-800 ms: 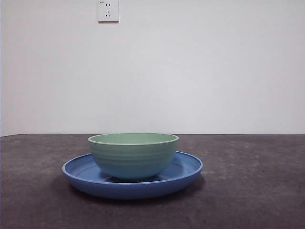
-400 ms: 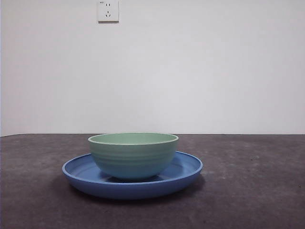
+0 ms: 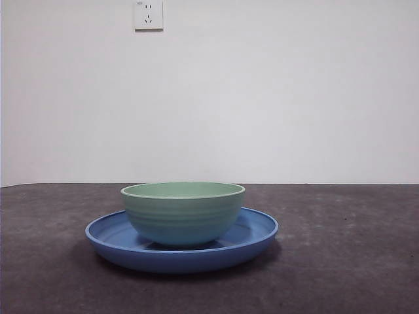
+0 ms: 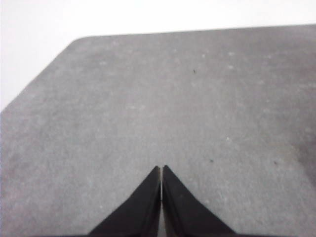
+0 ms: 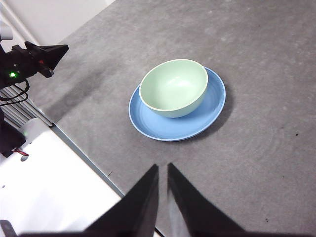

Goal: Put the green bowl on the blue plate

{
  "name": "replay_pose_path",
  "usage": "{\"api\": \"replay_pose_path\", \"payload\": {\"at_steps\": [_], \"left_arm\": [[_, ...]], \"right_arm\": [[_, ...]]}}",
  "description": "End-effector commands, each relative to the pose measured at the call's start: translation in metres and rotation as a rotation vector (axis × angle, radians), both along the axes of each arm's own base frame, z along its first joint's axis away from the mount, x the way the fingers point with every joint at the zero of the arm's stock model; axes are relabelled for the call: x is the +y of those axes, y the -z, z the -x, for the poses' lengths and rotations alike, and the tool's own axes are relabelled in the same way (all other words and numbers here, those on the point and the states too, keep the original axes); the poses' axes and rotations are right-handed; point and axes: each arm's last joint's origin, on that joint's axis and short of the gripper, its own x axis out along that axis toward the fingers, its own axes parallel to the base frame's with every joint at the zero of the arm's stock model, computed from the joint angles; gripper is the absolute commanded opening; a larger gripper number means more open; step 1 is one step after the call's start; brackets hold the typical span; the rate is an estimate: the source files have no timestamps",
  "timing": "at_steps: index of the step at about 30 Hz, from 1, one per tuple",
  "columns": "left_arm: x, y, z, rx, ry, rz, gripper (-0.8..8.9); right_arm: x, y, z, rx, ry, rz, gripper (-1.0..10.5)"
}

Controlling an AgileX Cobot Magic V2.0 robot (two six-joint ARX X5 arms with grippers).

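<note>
The pale green bowl (image 3: 182,212) stands upright inside the wide blue plate (image 3: 258,230) at the middle of the dark table, slightly off the plate's centre. No arm shows in the front view. My right gripper (image 5: 163,166) hangs high and well back from the bowl (image 5: 173,89) and plate (image 5: 168,131), its jaws shut with only a thin slit between them and nothing held. My left gripper (image 4: 161,168) is shut and empty over bare tabletop, with neither bowl nor plate in its view.
A white wall socket (image 3: 148,14) sits high on the back wall. In the right wrist view the table's edge runs close to the plate, with a pale floor (image 5: 54,187) beyond it and the other arm's black gripper (image 5: 42,55) at the side.
</note>
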Motion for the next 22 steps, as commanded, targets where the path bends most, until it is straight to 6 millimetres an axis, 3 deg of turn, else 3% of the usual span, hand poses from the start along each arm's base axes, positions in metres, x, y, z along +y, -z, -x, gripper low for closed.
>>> {"api": "replay_pose_path", "payload": {"at_steps": [1,22], "left_arm": [[0.0005,0.0081,-0.0025,-0.005,-0.003,-0.017,0.07],[0.0010,0.0096,-0.0043,-0.039,-0.011,-0.008,0.06]], "right_arm": [[0.0000,-0.0028,0.0006,-0.017,-0.008,-0.008,0.3],[0.0000,-0.0028,0.0006,-0.017,-0.008,-0.008,0.3]]}}
